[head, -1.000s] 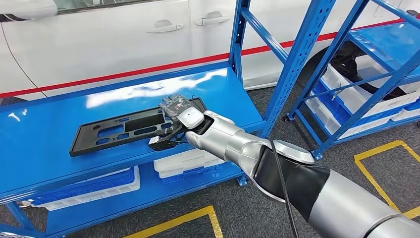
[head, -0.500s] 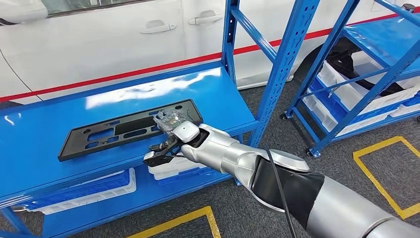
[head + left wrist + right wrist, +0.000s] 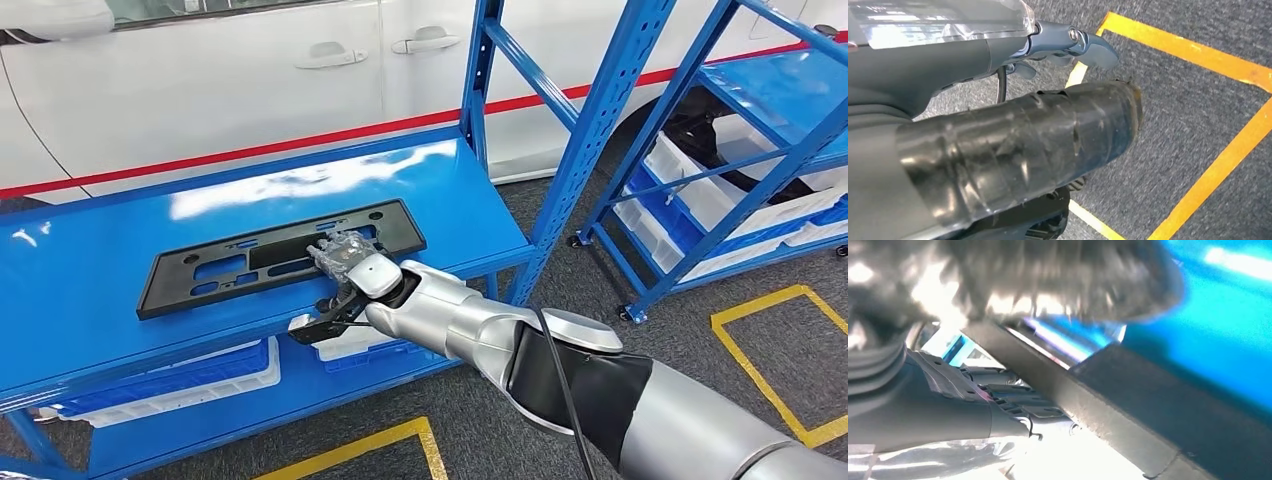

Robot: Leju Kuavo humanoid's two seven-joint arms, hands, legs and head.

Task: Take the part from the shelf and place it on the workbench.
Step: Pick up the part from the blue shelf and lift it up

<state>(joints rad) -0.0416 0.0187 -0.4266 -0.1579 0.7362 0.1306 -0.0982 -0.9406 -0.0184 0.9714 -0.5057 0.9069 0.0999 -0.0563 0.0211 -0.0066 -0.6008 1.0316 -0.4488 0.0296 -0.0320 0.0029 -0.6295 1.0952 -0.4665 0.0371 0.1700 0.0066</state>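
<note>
Head view: flat black part (image 3: pixel 240 262) (slotted), shelf-borne.

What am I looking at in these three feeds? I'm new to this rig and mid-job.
The wide picture is the robot's head camera, looking down past its silver right arm. The right hand rests on a flat black part lying on the blue shelf, at the part's front edge; whether the fingers have closed on it I cannot tell. White bins sit on the level below. The blurred close-up is the camera at the right wrist: the dark edge of the part against the blue shelf. The third is the left wrist camera, on a hanging arm, aimed at grey floor with yellow lines.
</note>
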